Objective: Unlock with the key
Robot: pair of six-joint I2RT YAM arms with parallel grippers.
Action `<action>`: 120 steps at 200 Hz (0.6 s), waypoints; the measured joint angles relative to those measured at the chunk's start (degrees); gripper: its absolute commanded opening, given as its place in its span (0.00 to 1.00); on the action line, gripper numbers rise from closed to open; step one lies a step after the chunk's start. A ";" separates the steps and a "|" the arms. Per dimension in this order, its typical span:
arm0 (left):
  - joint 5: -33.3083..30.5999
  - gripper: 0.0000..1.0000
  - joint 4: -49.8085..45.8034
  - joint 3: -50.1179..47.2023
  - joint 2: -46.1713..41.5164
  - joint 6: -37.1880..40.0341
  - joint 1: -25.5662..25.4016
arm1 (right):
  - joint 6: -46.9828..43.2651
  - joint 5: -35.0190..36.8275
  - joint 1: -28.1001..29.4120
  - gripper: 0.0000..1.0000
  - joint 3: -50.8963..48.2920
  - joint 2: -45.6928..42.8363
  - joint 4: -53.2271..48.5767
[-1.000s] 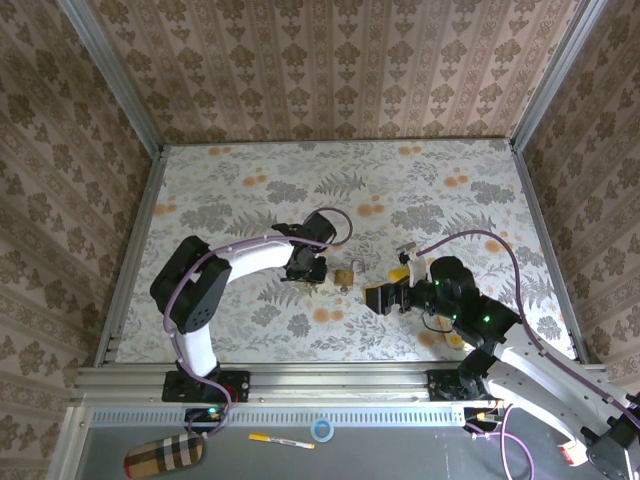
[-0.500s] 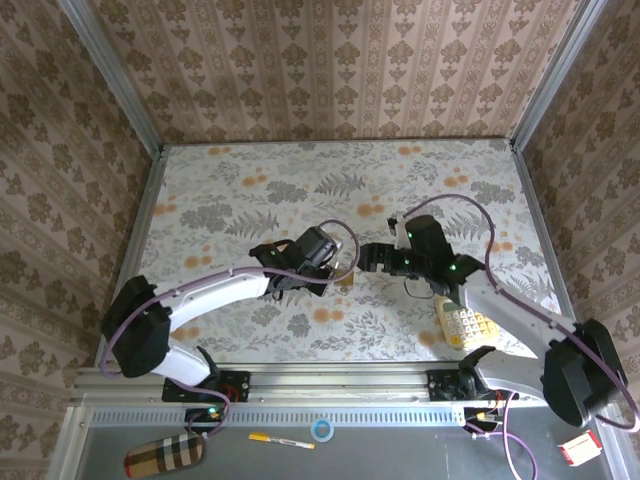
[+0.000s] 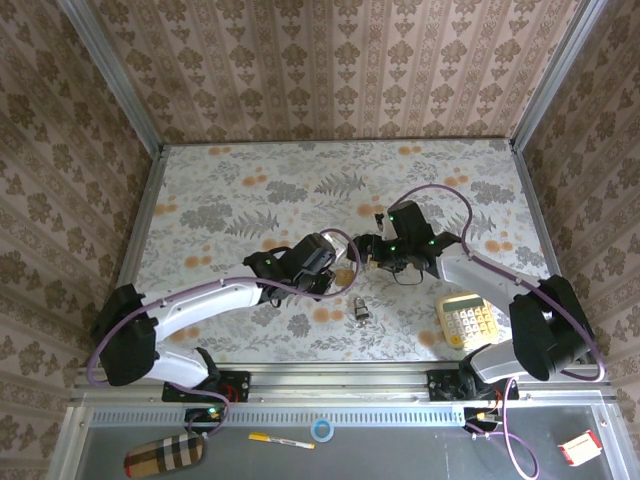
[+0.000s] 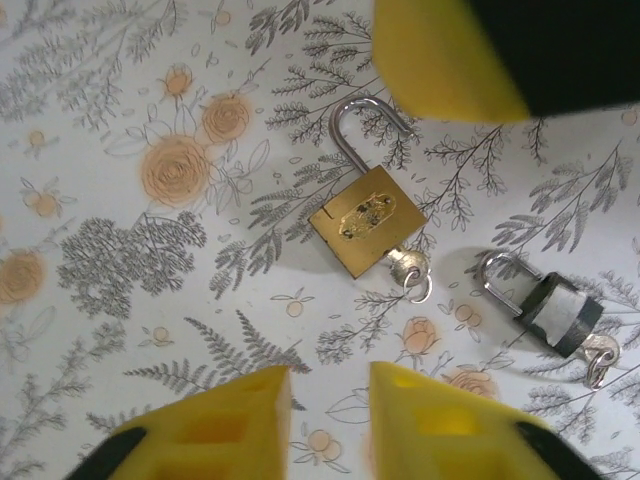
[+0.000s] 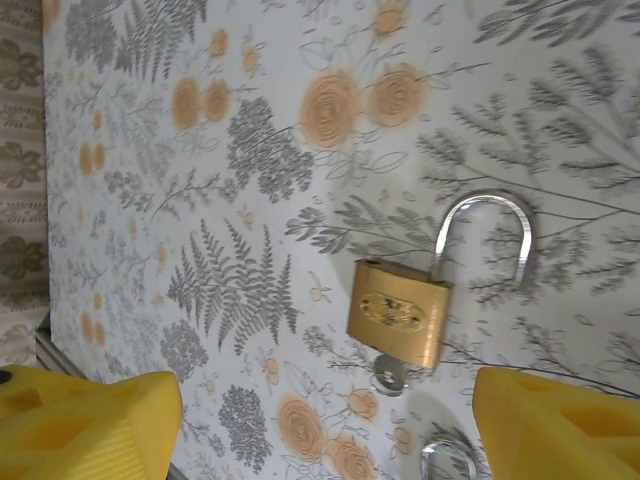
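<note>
- Left wrist view: left claw stands narrowly parted. Its two yellow fingers have a slim gap between them and hold nothing.
- Just past those fingertips, a brass padlock lies flat on the floral surface. Its shackle is swung open, with one leg free of the body.
- The key sits in the base of the brass padlock. Its small head and ring stick out on the side facing the left claw. No finger touches it.
- Right wrist view: right claw is spread wide and empty, with one yellow finger at each lower corner. The brass padlock and key lie on the surface in the span between them, clear of both fingers.
- Left wrist view, top edge: one yellow pad of the right claw hangs over the shackle end of the brass padlock. Whether they touch, cannot tell.
- Further out, a dark padlock lies near the brass one but apart from it. Its shackle looks seated and a second small key is at its base.
- Top external view: both arms reach in and meet mid-surface. A calculator lies on the right side, well apart from the locks.
</note>
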 measured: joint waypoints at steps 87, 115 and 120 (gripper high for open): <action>6.08 0.55 2.75 -3.37 -6.62 -10.49 2.73 | -5.53 10.27 13.05 0.80 -5.53 -8.37 -13.05; 8.41 0.56 3.87 -6.95 -11.45 -13.57 5.16 | -5.84 15.47 18.29 0.78 -7.30 -6.16 -14.40; 8.57 0.56 3.87 -7.30 -12.07 -13.81 5.44 | -5.84 16.44 18.91 0.78 -7.43 -5.53 -14.49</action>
